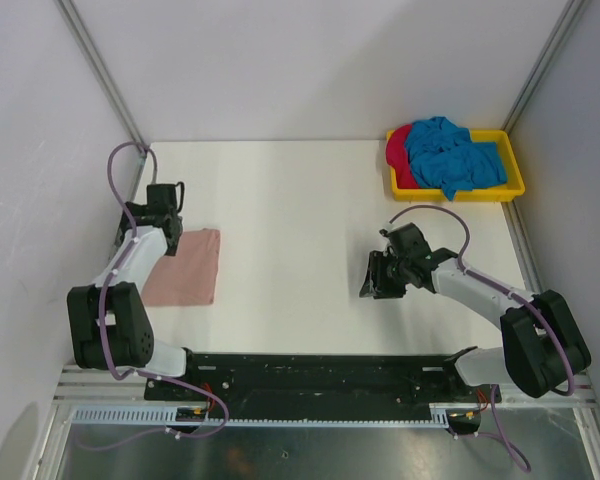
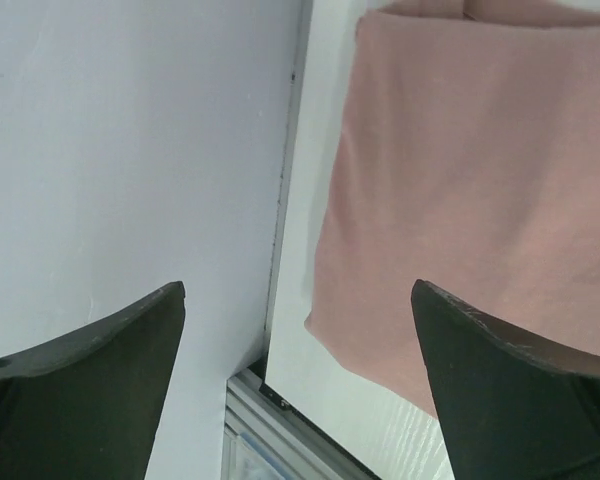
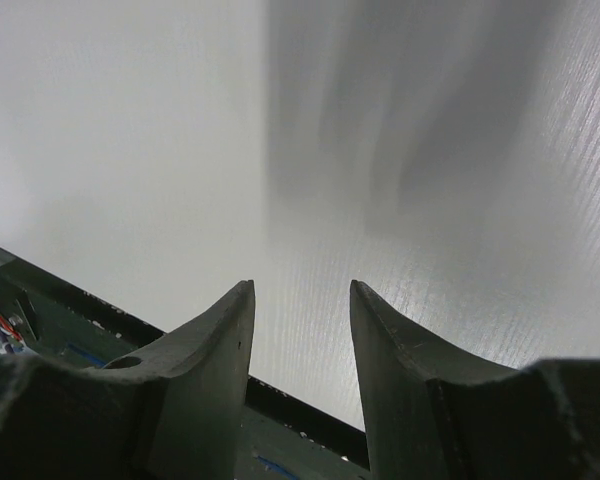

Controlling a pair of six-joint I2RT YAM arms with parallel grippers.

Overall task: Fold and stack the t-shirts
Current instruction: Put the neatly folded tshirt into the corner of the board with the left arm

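Note:
A dusty pink t-shirt point(image 1: 186, 267) lies folded flat on the white table at the left; it also shows in the left wrist view point(image 2: 470, 190). My left gripper point(image 1: 158, 213) hangs just past its far left corner, open and empty, jaws wide apart point(image 2: 298, 290). A bright blue t-shirt point(image 1: 452, 156) lies crumpled on a red t-shirt point(image 1: 398, 152) in the yellow tray point(image 1: 512, 180) at the back right. My right gripper point(image 1: 380, 277) is at the middle right of the table, open and empty, over bare table point(image 3: 302, 288).
The table's left edge and the white side wall point(image 2: 130, 150) are right beside my left gripper. The black base rail point(image 1: 320, 372) runs along the near edge. The enclosure's walls close off the back and right.

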